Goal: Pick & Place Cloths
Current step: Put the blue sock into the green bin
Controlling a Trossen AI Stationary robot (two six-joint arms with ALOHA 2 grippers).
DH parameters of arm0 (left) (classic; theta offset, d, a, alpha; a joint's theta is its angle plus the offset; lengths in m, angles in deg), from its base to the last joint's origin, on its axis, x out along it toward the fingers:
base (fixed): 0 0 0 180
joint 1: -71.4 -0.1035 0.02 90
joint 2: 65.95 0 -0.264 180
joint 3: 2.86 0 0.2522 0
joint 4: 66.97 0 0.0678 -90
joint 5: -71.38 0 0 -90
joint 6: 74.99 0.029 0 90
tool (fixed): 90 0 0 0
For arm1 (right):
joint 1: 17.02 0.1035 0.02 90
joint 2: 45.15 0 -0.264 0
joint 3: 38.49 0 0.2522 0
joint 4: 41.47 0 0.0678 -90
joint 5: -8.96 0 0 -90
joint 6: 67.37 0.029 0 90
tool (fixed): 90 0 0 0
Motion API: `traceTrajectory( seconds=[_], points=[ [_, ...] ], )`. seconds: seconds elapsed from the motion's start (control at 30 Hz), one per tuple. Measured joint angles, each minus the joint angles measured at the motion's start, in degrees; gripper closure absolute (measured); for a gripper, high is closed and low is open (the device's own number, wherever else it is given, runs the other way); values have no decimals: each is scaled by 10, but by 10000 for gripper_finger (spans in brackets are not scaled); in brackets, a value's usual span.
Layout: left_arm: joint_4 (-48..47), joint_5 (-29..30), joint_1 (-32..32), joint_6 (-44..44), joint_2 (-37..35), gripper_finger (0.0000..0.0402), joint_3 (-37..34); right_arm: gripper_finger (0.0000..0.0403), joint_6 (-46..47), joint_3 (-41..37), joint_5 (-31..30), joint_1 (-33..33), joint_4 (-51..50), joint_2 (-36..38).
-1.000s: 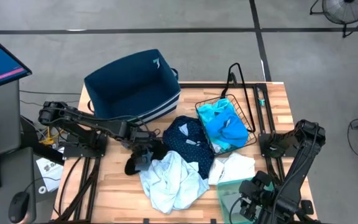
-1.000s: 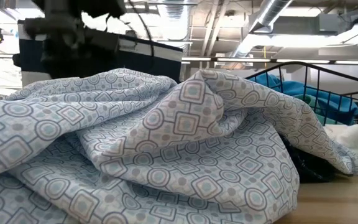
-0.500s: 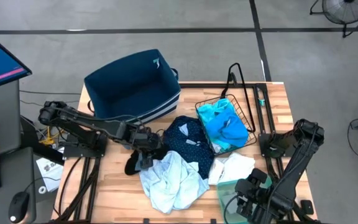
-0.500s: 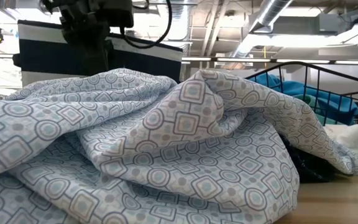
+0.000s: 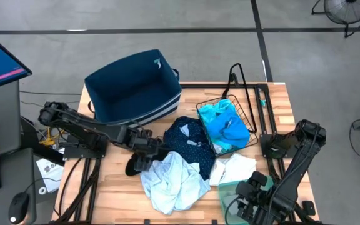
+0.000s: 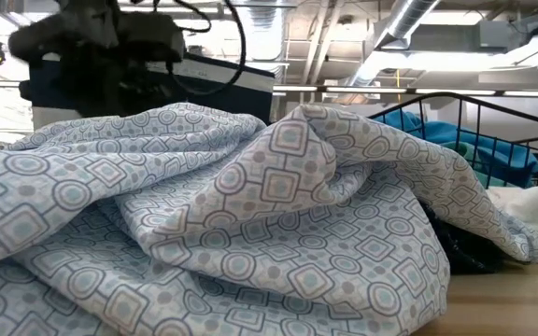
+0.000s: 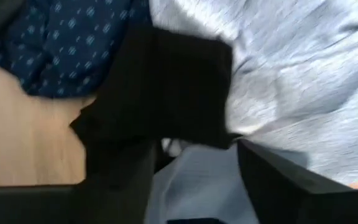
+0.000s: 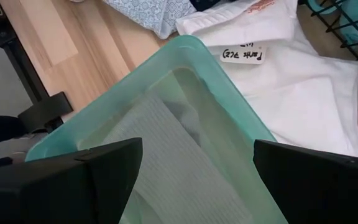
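Observation:
Cloths lie heaped on the wooden table: a black one point(image 5: 133, 165), a pale blue patterned one point(image 5: 174, 182) that fills the low view point(image 6: 250, 233), a dotted navy one point(image 5: 189, 140) and a white one point(image 5: 236, 167). A turquoise cloth point(image 5: 225, 128) lies in the wire basket. My left gripper point(image 5: 141, 153) points down over the black cloth point(image 7: 160, 93), open, with pale cloth showing between its fingers point(image 7: 191, 152). My right gripper point(image 8: 194, 180) hangs open above the green tray point(image 8: 185, 56) at the near right. My left gripper stands at the black cloth's near edge point(image 7: 114, 134). That dark edge runs into one dark finger point(image 7: 120, 180), and I cannot tell whether the two touch. Nothing is pinched between the fingers.
The navy fabric bin point(image 5: 133, 84) stands at the far left, partly off the table's back edge. The black wire basket point(image 5: 245, 115) is at the far right. The green tray point(image 5: 233, 197) holds a pale sheet. Bare wood point(image 5: 108, 187) shows at the near left.
My left gripper has rolled about its own line above the black cloth and swung a little toward the table's left edge, blurred in the low view. The cloths lie as they did. My right arm has shifted a little to the left over the green tray.

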State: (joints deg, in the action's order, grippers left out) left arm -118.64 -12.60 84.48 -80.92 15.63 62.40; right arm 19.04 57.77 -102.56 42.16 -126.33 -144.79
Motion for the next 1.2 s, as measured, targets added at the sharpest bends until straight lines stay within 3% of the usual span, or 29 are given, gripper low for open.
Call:
traceTrajectory(
  seconds=[0.1,0.23,0.47,0.63,0.9,1.2],
  points=[
    [-1,31,0,-5,0,134,-19,101,0,0,0,0,0,0],
    [-1,41,0,-19,0,101,-42,101,0,0,0,0,-2,0],
    [-3,41,-6,-64,0,108,-94,101,0,0,-10,0,-4,0],
    [-7,38,-7,-133,0,178,-118,101,0,0,-11,0,-4,0],
    [-7,23,-16,-238,0,384,-142,101,0,0,-21,0,-5,0],
    [8,10,-14,-299,0,401,-102,101,-32,0,-23,0,-7,0]
  ],
)
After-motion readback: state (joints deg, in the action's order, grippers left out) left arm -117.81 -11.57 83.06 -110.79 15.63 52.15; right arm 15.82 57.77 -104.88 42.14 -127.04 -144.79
